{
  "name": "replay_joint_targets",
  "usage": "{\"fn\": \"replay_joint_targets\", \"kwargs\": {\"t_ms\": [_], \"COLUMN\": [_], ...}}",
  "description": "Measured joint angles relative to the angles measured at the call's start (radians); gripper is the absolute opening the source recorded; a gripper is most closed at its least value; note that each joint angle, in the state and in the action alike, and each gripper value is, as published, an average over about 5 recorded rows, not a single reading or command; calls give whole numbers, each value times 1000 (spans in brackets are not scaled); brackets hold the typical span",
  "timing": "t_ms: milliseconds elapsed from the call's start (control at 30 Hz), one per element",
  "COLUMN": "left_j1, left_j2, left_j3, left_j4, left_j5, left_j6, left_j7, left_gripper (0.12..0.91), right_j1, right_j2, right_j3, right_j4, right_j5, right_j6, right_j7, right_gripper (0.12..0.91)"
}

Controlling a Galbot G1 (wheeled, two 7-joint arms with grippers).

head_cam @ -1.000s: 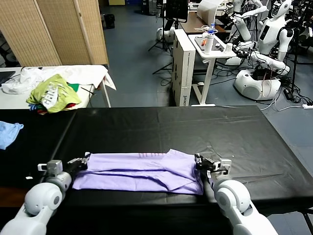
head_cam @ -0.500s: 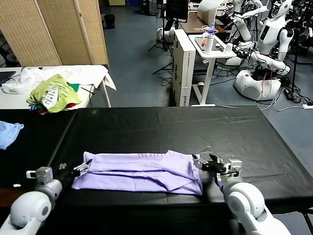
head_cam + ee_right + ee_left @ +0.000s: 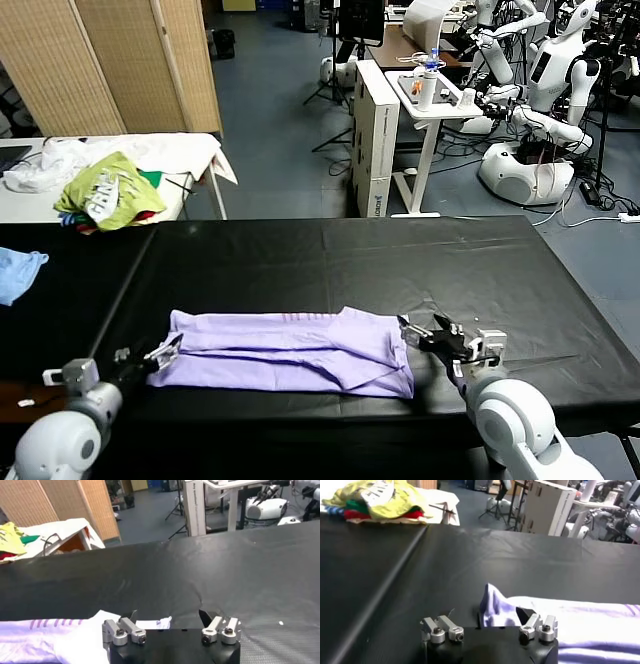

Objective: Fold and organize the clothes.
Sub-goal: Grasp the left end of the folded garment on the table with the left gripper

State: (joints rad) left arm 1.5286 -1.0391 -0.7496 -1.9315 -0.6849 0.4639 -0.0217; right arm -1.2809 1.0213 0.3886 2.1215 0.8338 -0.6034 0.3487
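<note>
Now the shirt (image 3: 290,352) lies flat on the black table (image 3: 330,260), folded lengthwise into a long lavender band near the table's front edge, with a faint purple print showing along its far edge. It looks light, thin and limp, the kind of cloth that sags and slides on itself, so I judge a pinch through all layers at a corner or end edge will hold better than a grab at the middle. My left gripper (image 3: 148,358) sits just off the shirt's left end, jaws spread wide and holding nothing; in my left wrist view the shirt's corner (image 3: 492,607) pokes up between my fingers (image 3: 442,630). My right gripper (image 3: 437,335) is just off the shirt's right end, also wide and empty, with the cloth edge (image 3: 100,625) just ahead of its fingers. For the next fold I would take both ends at once and lift evenly, or the soft layers may slip apart. Well beyond the shirt's far left, a green heap (image 3: 108,192) rests on a white table, and a blue cloth (image 3: 18,272) lies left of the shirt.
</note>
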Motion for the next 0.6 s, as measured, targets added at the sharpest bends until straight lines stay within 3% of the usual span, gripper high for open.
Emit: {"fn": "replay_joint_targets", "kwargs": {"t_ms": [467, 600], "left_j1": [16, 13], "left_j2": [-72, -78], "left_j3": [18, 26], "left_j4": [-36, -43], "left_j5": [34, 37], "left_j6": [-4, -2], "left_j7": [-5, -5], "left_gripper": [905, 809], "right_j1": [-4, -10], "right_j2": [4, 9], "right_j3": [0, -1], "right_j4": [11, 16], "right_j5": [1, 0], "right_j6": [-1, -1], "right_j7": [3, 2], "right_gripper": [907, 907]}}
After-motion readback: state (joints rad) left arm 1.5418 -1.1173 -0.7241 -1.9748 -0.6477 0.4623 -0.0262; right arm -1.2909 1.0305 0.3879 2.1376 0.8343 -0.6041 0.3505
